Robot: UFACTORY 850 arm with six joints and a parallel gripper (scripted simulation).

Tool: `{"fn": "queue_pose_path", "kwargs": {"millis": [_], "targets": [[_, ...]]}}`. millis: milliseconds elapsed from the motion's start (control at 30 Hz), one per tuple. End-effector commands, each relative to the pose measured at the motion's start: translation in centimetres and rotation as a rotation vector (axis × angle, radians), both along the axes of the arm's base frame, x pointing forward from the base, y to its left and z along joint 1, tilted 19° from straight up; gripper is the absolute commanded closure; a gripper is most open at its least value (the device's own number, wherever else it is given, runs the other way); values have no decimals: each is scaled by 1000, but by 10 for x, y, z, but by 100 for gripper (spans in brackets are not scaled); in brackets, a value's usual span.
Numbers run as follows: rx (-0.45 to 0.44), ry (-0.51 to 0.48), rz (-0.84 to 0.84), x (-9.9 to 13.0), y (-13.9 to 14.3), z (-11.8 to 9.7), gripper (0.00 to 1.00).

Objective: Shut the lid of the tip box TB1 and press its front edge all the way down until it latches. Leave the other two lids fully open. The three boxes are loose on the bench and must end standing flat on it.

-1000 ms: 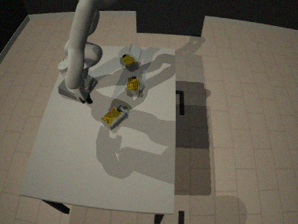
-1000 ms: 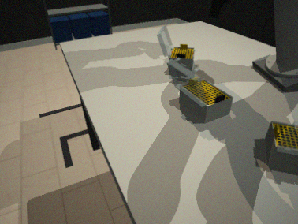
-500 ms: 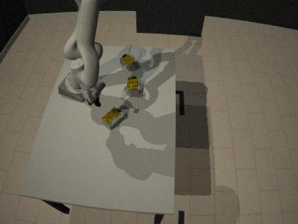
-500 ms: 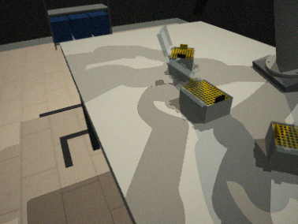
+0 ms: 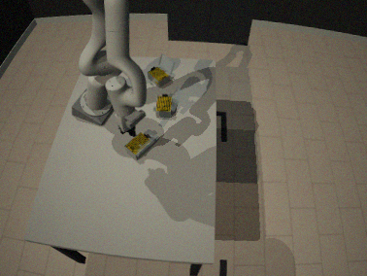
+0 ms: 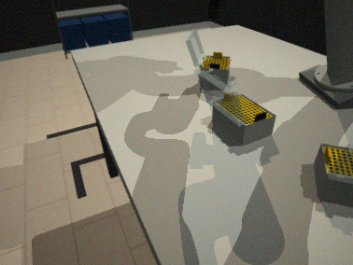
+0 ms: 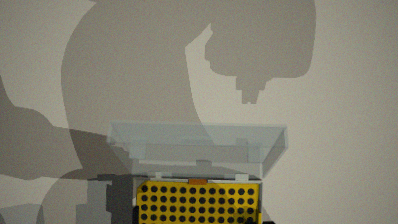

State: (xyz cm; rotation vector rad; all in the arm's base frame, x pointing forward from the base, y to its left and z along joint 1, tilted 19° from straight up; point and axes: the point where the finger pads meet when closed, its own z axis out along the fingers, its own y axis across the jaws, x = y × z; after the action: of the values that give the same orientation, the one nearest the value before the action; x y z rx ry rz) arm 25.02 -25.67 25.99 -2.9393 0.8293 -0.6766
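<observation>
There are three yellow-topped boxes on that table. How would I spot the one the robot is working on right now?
Start at the arm's grey base plate on the white table. Three tip boxes run diagonally away from it. Yours is the tip box at the near end of that line, right beside the shut tool; the other two sit farther back with nothing near them.

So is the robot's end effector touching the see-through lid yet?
Cannot tell. In the top view the end effector sits beside the box; the wrist view shows the lid open.

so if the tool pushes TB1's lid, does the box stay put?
Probably not firmly: TB1 sits loose on the bench, so it may slide. Its clear lid looks thin, likely flexing. The shut tool should push gently downward.
</observation>
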Motion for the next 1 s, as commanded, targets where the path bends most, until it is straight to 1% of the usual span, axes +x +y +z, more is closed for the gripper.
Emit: {"fn": "queue_pose_path", "kwargs": {"millis": [0,400,467,733,967], "targets": [[30,92,-18,20,-7,7,100],[30,91,-18,73,-22,31,100],[30,91,-18,73,-22,31,100],[30,91,-18,108,-33,46,100],[30,91,-18,108,-33,46,100]]}}
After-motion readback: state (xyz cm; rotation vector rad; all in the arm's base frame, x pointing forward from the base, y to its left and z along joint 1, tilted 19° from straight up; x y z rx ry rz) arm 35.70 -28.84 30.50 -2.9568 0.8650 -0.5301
